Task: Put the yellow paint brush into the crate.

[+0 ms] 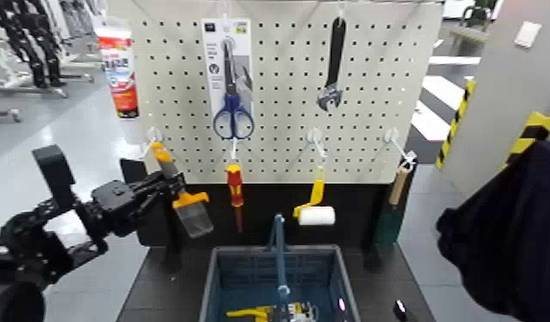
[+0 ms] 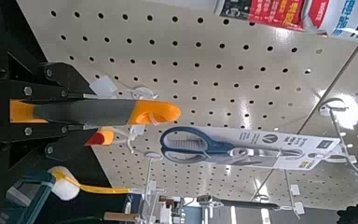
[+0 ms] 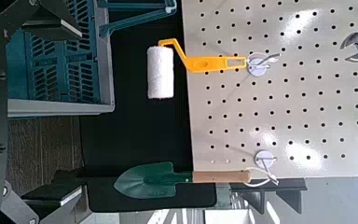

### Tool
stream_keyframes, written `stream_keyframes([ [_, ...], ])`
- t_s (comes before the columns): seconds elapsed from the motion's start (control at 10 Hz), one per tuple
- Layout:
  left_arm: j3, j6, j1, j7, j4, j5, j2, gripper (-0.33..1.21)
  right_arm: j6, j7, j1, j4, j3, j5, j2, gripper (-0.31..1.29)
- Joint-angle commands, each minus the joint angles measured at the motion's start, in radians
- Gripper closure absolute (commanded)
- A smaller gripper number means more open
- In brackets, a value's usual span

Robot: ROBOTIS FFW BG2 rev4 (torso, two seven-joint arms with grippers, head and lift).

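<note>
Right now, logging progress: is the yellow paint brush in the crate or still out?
Out. The left claw holds the yellow paint brush beside the pegboard, left of the crate.

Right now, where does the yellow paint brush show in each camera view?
Head: flat grey-handled yellow paint brush left of centre, in the left tool.
Left wrist: brush at left, handle clamped.
Right wrist: not in it.
Shared landmark: white perforated pegboard.

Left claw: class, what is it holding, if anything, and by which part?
The left claw is shut on the yellow paint brush, gripping its slim grey handle near the pegboard hook.
</note>
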Motion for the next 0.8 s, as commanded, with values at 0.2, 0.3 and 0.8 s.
stream_keyframes([
  [0.2,-0.020,0.054,0.032,0.022,-0.046,0.063,-0.017,1.20,-0.007,-0.002,0.002,0.002,-0.003,-0.002,0.003,0.14],
  [0.3,-0.033,0.057,0.037,0.030,-0.046,0.080,-0.027,1.20,-0.009,-0.002,0.003,0.002,-0.003,-0.002,0.004,0.14],
  [0.8,-0.119,0.024,0.045,0.060,0.033,0.169,-0.057,1.20,-0.020,-0.002,0.003,0.009,-0.003,-0.008,0.004,0.14],
])
